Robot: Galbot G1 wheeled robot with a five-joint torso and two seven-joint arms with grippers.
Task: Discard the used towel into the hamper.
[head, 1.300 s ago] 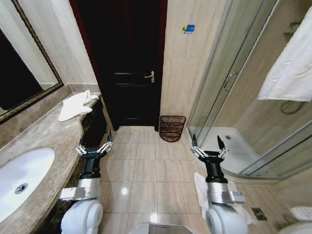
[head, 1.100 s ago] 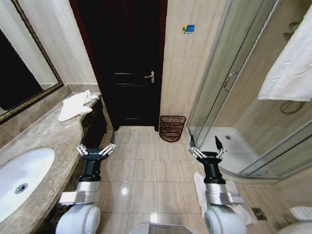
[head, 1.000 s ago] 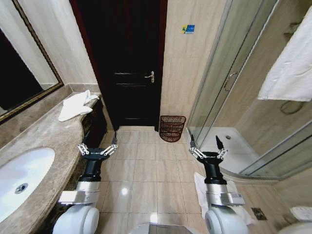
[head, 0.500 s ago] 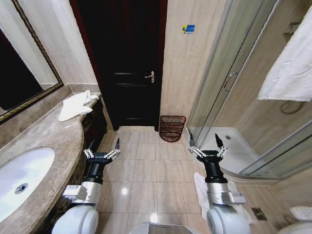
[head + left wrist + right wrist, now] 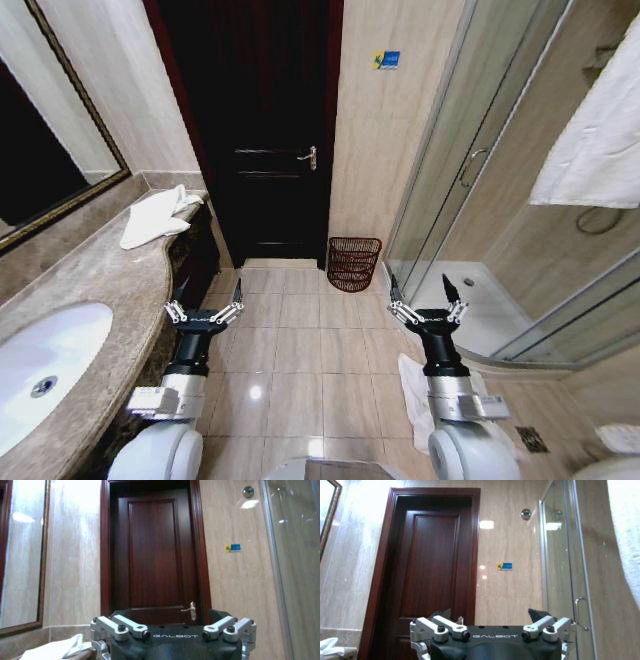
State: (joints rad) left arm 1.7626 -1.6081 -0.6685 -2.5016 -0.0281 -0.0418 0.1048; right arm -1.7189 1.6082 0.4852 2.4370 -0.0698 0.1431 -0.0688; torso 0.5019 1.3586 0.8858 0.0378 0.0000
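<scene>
Fingers on your left gripper (image 5: 204,306) and right gripper (image 5: 427,303) are spreading wide, gripping nothing, both hovering above the tiled floor. The white crumpled towel (image 5: 155,216) is lying on the marble surface (image 5: 100,290). The small round reddish-brown wicker hamper (image 5: 354,262) is standing beside the dark door (image 5: 262,130).

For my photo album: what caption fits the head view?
Both open grippers, left and right, hover over bathroom tiles; hamper beside the door.

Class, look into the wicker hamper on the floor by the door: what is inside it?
The hamper stands against the wall; through its openwork sides nothing white shows, but its bottom cannot be seen.
</scene>
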